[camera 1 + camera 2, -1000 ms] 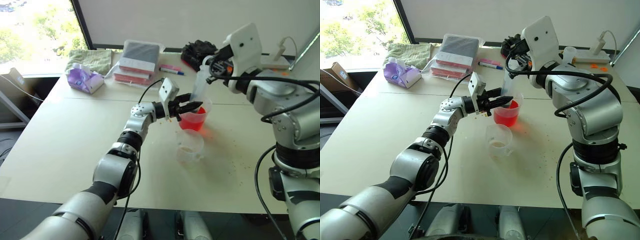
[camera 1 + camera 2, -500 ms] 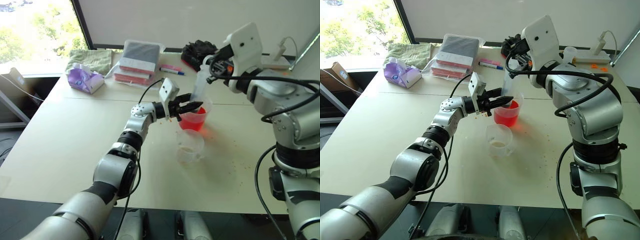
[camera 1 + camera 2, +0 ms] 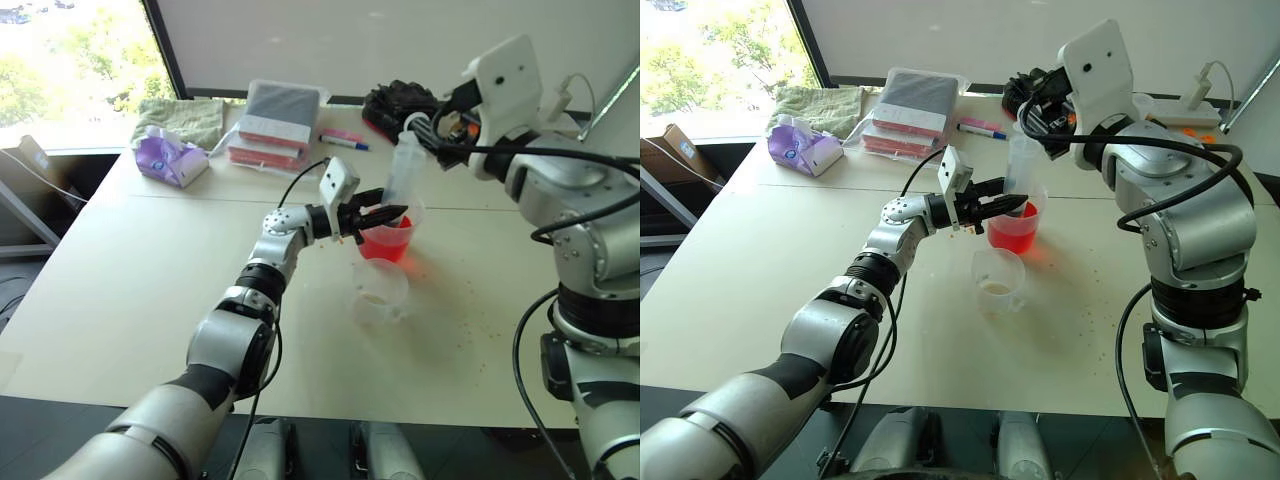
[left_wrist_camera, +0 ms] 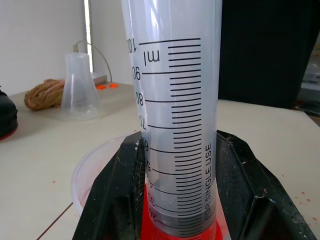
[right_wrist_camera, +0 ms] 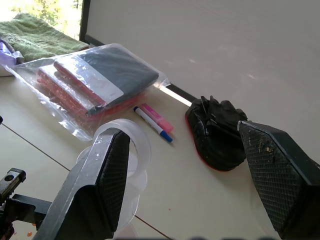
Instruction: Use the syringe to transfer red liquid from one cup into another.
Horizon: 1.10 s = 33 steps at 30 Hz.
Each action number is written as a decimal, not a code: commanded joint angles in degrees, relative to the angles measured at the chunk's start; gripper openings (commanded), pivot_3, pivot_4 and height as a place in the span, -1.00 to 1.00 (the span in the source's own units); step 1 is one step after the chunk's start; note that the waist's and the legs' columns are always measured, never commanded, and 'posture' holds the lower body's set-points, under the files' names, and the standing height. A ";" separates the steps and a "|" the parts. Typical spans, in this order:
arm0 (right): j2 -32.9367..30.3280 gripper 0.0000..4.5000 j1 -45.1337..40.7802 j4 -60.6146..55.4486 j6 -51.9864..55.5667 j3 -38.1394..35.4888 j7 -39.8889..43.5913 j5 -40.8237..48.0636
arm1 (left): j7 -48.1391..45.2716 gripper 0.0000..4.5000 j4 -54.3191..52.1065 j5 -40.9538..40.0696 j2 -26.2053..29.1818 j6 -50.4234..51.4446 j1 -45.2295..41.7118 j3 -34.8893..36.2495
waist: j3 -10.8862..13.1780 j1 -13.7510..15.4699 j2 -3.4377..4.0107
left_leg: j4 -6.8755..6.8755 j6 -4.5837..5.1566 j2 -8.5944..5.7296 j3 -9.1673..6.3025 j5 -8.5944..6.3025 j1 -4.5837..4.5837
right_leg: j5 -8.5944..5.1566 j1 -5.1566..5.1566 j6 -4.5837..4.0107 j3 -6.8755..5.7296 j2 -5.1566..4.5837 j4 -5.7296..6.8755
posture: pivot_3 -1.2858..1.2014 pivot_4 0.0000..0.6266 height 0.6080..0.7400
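Left tool (image 3: 388,212): clamped on the syringe (image 3: 399,172) low on its barrel, pointing sideways over the rim of the wider cup (image 3: 390,236); black fingers (image 4: 116,196) pressed to either side of the graduated tube in the left wrist view.
Right tool (image 5: 192,175): fingers spread wide, apart from the syringe, level with its top end and just behind it; top flange of the tube just beside one finger in the right wrist view.
Syringe: upright with a slight lean, lower end down inside the wider cup, dipped in the red liquid (image 3: 1012,231); dark plunger seal low in the barrel.
Wider cup: on the bench (image 3: 140,270), roughly centre, holding the red liquid.
Smaller cup (image 3: 380,292): just in front of the wider cup, nearer the robot, close beside it.
Far edge of bench: bagged red and grey books (image 3: 275,123), pink-capped marker (image 3: 343,139), black glove (image 5: 216,131), green cloth (image 3: 183,118), purple tissue pack (image 3: 167,157), clear flask (image 4: 80,86).
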 commanded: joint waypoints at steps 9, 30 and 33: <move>-6.49 0.62 -0.11 -6.10 2.47 -7.11 7.27 3.13 | -2.08 -0.35 0.37 2.14 -1.20 0.28 0.77 -3.20 | 0.00 0.03 0.00 | 0.00 0.02 -0.01 -0.02 -0.01 -0.02 | 0.00 0.00 0.00 -0.02 -0.11 -0.04 | 0.03 -0.52 1.00; -10.94 0.62 4.53 -10.51 12.15 -24.32 18.92 21.43 | -1.32 -0.35 0.54 2.18 -1.15 -0.20 0.29 -2.49 | -0.01 0.08 0.02 | -0.03 0.04 -0.03 -0.09 -0.03 0.00 | 0.00 0.04 -0.01 -0.06 -0.28 -0.10 | 0.03 -0.52 1.00; -7.29 0.62 2.98 -10.41 15.26 -28.60 15.95 24.85 | -0.76 -0.35 0.50 1.73 -0.91 -0.47 -0.50 -1.79 | -0.03 0.07 0.05 | -0.04 0.04 -0.03 -0.09 -0.03 0.01 | 0.01 0.05 -0.02 -0.06 -0.30 -0.08 | 0.03 -0.52 1.00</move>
